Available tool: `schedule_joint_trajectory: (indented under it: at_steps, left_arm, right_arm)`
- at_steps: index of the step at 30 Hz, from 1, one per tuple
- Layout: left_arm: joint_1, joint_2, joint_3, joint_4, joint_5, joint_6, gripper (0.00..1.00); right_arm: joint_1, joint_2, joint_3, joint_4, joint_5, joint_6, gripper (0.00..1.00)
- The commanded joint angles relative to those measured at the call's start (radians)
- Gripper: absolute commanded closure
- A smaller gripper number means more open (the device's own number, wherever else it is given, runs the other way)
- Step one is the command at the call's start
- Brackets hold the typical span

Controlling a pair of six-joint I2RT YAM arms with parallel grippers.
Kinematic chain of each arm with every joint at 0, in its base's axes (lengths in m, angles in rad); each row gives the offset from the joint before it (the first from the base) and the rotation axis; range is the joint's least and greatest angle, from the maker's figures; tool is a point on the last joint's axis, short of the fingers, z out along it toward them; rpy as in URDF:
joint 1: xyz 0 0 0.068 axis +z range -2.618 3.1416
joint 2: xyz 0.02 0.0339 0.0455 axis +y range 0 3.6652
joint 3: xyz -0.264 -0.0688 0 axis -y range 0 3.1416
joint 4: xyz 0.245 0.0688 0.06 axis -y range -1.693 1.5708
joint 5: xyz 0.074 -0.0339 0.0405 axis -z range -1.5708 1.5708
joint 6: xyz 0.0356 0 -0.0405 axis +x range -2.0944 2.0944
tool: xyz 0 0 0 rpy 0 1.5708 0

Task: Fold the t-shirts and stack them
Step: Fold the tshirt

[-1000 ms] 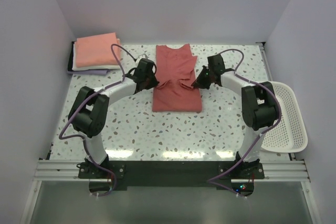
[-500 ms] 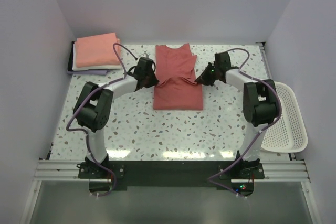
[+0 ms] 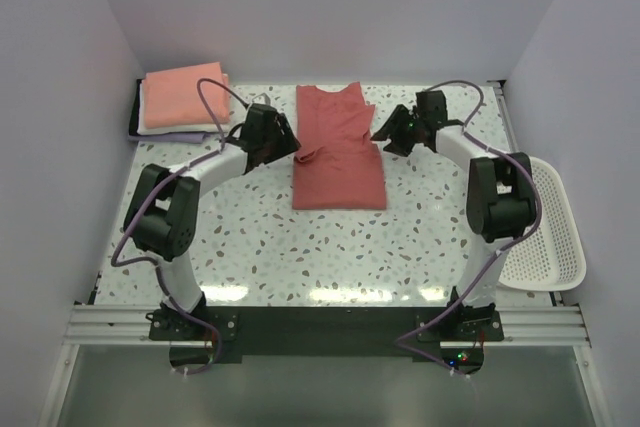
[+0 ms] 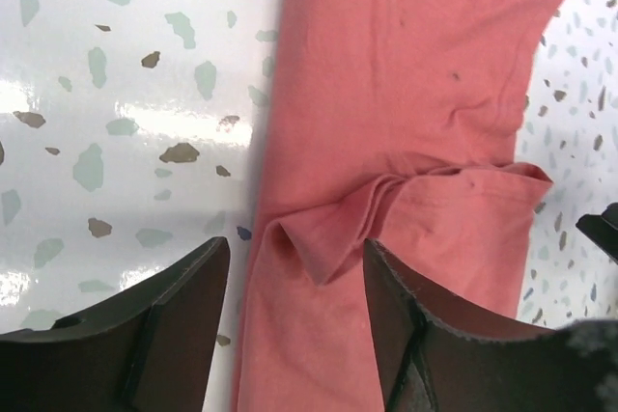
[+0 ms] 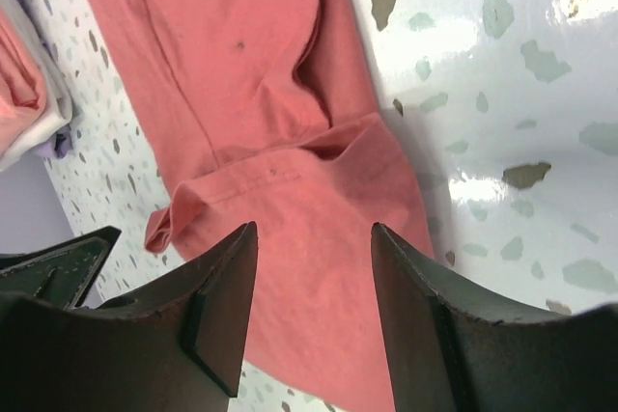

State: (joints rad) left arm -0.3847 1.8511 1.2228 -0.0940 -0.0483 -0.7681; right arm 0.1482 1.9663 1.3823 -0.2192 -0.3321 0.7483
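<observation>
A glossy terrazzo table (image 3: 260, 237) — white, flecked grey and brown — stands between pale lavender walls (image 3: 330, 7). At its middle-back lies the red tee (image 3: 338, 172), soft cloth folded into a long strip with a rumpled crease across its middle. In the far-left corner 3 folded tees are stacked: salmon tee (image 3: 183, 94) on top, white tee (image 3: 188, 128) below it, lavender tee (image 3: 172, 136) lowest. A white plastic lattice basket (image 3: 545, 237) sits at the right edge. The left end effector (image 4: 294, 253) is released, its 2 fingers spread over the red tee's left edge. The right end effector (image 5: 314, 233) is likewise released over the right edge — grasping nothing.
</observation>
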Motion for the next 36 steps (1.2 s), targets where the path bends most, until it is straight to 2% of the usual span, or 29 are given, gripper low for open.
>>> schedule_joint_trajectory:
  at_steps: [1,2,8,13,24,36]
  left_arm:
    - [-0.008,-0.093,-0.052,0.077,0.044,-0.016,0.39]
    - [-0.02,-0.102,-0.062,0.079,0.044,-0.016,0.47]
    - [-0.086,-0.118,-0.098,0.079,0.042,-0.014,0.79]
    - [-0.115,-0.052,-0.068,0.065,0.036,-0.023,0.99]
    - [-0.109,0.08,0.044,0.03,-0.025,0.01,1.0]
    - [-0.04,0.243,0.231,0.001,0.013,0.029,1.0]
  right_arm:
    - [0.004,-0.13,-0.05,0.035,0.036,-0.035,0.46]
    - [0.011,-0.151,-0.061,0.04,0.034,-0.04,0.47]
    - [0.054,-0.204,-0.16,0.081,0.042,-0.066,0.52]
    - [0.093,-0.172,-0.147,0.078,0.034,-0.073,0.54]
    - [0.116,-0.11,-0.092,0.066,0.028,-0.073,0.55]
    - [0.116,-0.046,-0.014,0.009,0.048,-0.109,0.55]
